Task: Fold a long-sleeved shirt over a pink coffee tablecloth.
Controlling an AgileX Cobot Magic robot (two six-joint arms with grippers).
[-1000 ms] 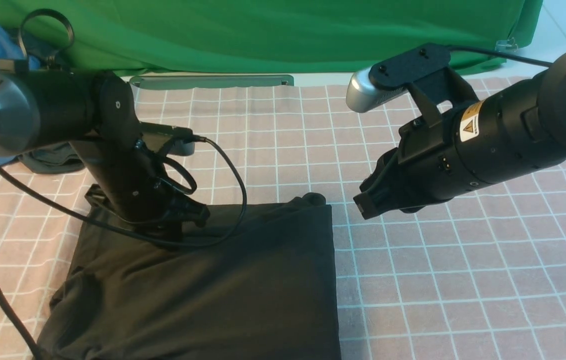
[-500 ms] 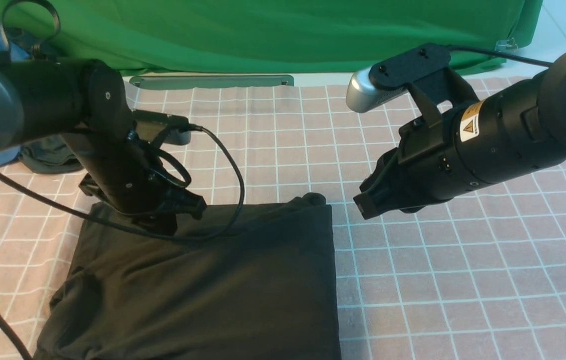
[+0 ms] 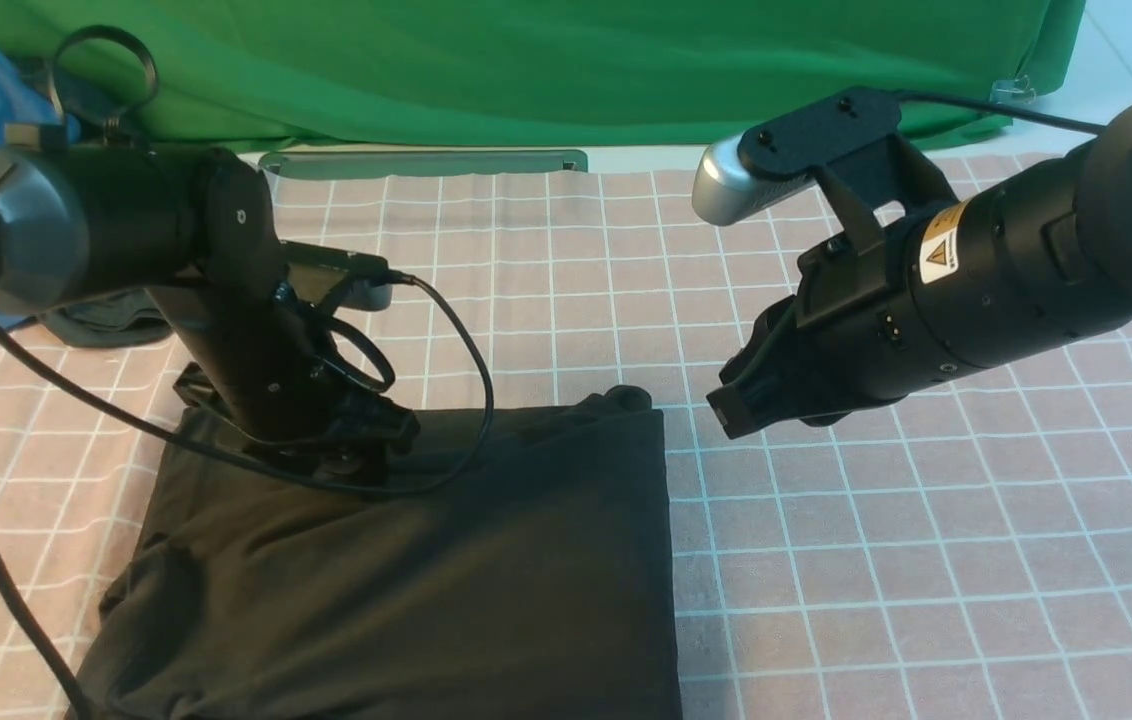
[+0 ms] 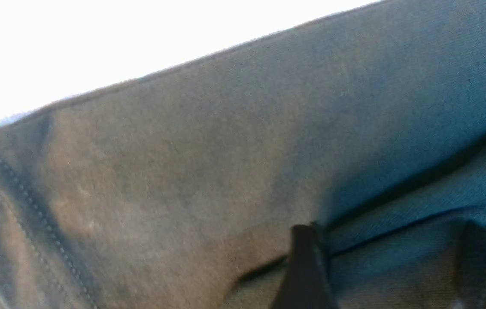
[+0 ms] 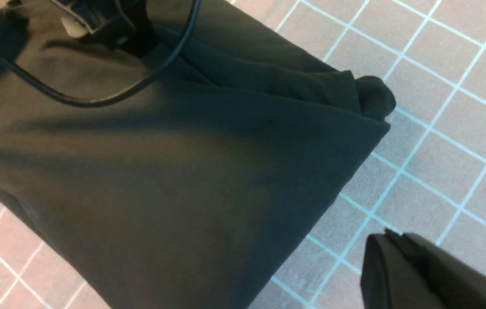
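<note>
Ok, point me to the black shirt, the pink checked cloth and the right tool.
black shirt (image 3: 446, 570), front view, middle of the folded top layer.
pink checked cloth (image 3: 926, 560), front view, bare squares right of the shirt.
right tool (image 3: 734, 412), front view, its closed tip.

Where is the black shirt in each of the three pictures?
Front view: the long-sleeved shirt lies folded at lower left on the pink coffee tablecloth, under the left gripper.
Left wrist view: dark fabric fills nearly the whole picture, very close.
Right wrist view: it covers the left and middle, with checked cloth beside it.
Shared landmark: the small rounded fabric bump at the shirt's far corner shows in the front and right wrist views; the left wrist view lacks it.
</note>
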